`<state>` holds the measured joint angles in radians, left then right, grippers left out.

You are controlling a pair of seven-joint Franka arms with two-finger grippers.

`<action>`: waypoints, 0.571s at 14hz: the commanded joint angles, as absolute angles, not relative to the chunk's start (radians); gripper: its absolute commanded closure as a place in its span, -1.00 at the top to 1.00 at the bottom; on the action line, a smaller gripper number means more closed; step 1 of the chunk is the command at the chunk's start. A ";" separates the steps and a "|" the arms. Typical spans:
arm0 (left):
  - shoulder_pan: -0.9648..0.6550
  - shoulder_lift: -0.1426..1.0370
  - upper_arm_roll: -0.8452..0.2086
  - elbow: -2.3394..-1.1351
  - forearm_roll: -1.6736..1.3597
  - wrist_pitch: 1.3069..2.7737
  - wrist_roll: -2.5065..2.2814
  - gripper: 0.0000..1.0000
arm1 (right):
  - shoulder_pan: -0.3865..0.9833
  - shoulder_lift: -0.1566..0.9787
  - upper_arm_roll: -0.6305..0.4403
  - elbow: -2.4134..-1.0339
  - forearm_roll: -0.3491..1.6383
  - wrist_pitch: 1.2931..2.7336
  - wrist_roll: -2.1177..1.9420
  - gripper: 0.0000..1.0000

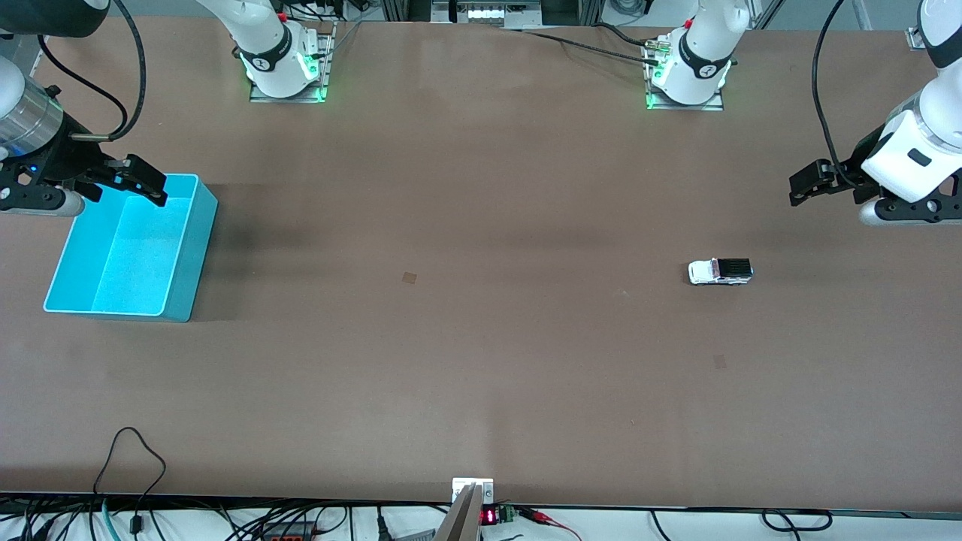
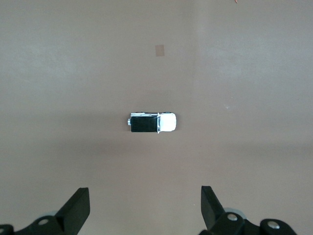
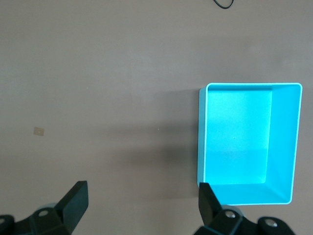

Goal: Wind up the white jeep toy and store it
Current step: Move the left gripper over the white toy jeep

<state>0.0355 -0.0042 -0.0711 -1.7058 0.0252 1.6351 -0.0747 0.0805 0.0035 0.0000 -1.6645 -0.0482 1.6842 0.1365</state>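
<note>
The white jeep toy [image 1: 720, 272] sits right of centre on the worktop [image 1: 466, 338], untouched. The left end effector [image 1: 803, 184] hovers upper right, the right end effector [image 1: 146, 182] over bare table just beside the turquoise bin [image 1: 192, 259]; both empty, jaws apart. Being tiny, the jeep may roll away from an off-centre pinch.

Bin: you see a turquoise bin [image 3: 286, 147] sitting upright on the brown table [image 3: 107, 73], hollow and with nothing inside.
Right gripper: your right gripper [image 3: 142, 208] hangs over bare table just beside the bin, its two dark fingers [image 3: 76, 200] spread wide and holding nothing.
Table mark: a small tan patch [image 3: 38, 130] lies well apart from the bin.
Cable: a black loop [image 3: 225, 4] shows at the table's edge.
</note>
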 commanded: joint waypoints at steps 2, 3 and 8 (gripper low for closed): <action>0.029 -0.012 -0.066 -1.698 0.015 1.617 -0.055 1.00 | 0.074 0.002 0.005 -1.658 -0.040 1.674 0.121 1.00; 0.031 -0.012 -0.066 -1.698 0.015 1.617 -0.057 1.00 | 0.074 0.002 0.005 -1.658 -0.040 1.674 0.121 1.00; 0.029 -0.012 -0.066 -1.697 0.009 1.566 -0.069 1.00 | 0.072 0.000 0.005 -1.658 -0.040 1.672 0.121 1.00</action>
